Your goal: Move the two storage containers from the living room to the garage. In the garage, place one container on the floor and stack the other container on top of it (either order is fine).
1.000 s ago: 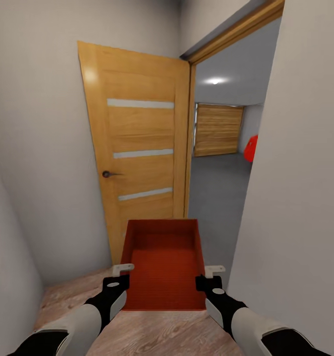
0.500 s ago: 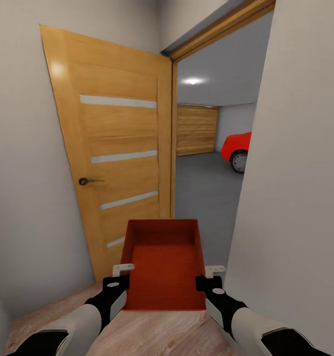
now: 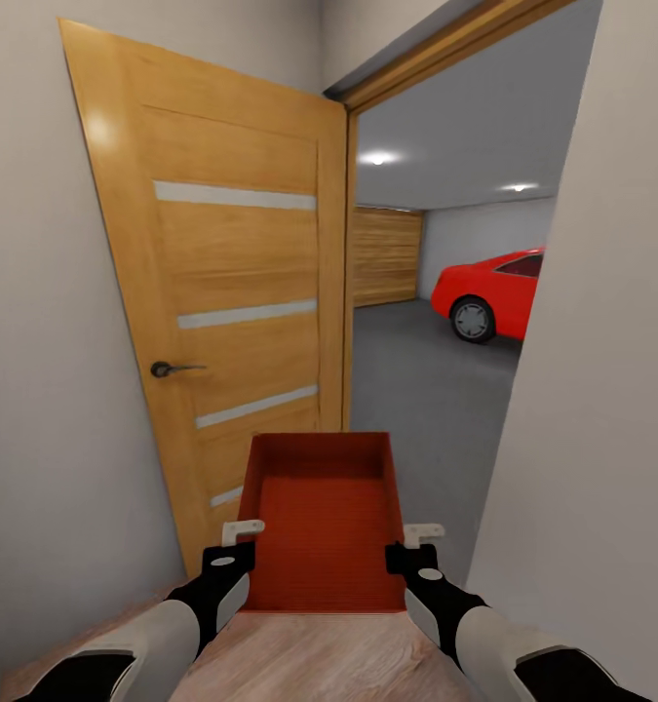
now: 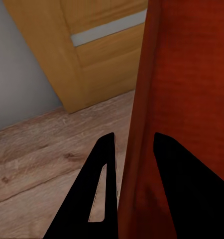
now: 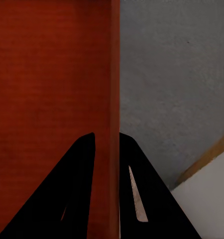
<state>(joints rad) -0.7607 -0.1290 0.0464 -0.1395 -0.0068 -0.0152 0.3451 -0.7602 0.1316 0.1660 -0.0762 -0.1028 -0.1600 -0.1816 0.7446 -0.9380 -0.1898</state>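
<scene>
One storage container [image 3: 321,522] is being carried: the left gripper [image 3: 239,534] is pinching its left wall, the right gripper [image 3: 421,534] its right wall. The view is swinging right, the red car [image 3: 494,292] now showing more; the garage floor [image 3: 416,390] is getting close.

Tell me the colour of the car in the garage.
Bright red car; clearest in the head view.

We stand on light wood-plank floor [image 3: 309,658] near us. Beyond the doorway, dark grey concrete floor [image 3: 416,390] carries a red car [image 3: 499,292] far right.
</scene>
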